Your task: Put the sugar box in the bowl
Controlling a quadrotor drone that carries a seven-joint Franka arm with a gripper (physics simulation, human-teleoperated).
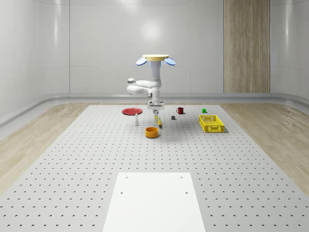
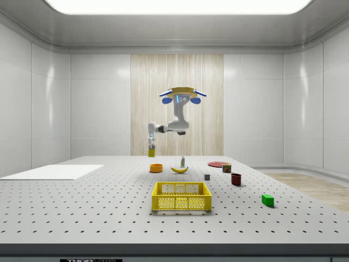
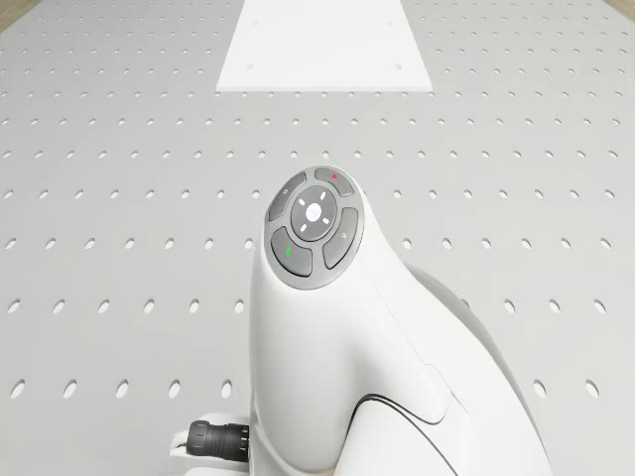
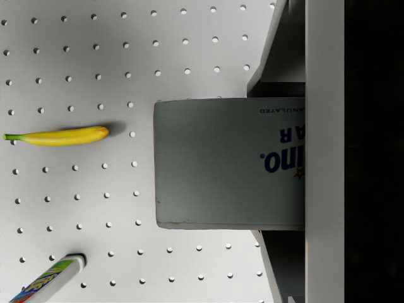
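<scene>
Sugar box [image 4: 227, 170] is clamped in the pincer [image 4: 278, 161], up in the air off the surface [image 1: 72, 164]. In the wrist view the box's flat grey face fills the gap between the two fingers [image 4: 278, 57], blue lettering partly readable near the palm end. In the side view the box [image 2: 152, 149] hangs below the pincer [image 2: 151, 143], higher than the orange bowl [image 2: 156, 168] and just toward that view's left of it. In the whole-scene view the box [image 1: 158, 121] sits above and slightly right of the bowl [image 1: 152, 132], not touching it.

Drone [image 1: 155, 59] hovers well above the surface, behind the bowl, arm [image 1: 145, 88] folded out sideways and down.

Around the bowl: banana [image 2: 179, 170] and a small bottle [image 2: 182, 161] just right of it in the side view; the bottle is near the banana [image 4: 60, 136] in the wrist view. Red plate [image 1: 131, 111] behind-left of the bowl in the whole-scene view, red mug [image 1: 180, 110] behind-right, yellow basket [image 1: 211, 123] well to its right, green block [image 1: 204, 110] beyond the basket.
</scene>
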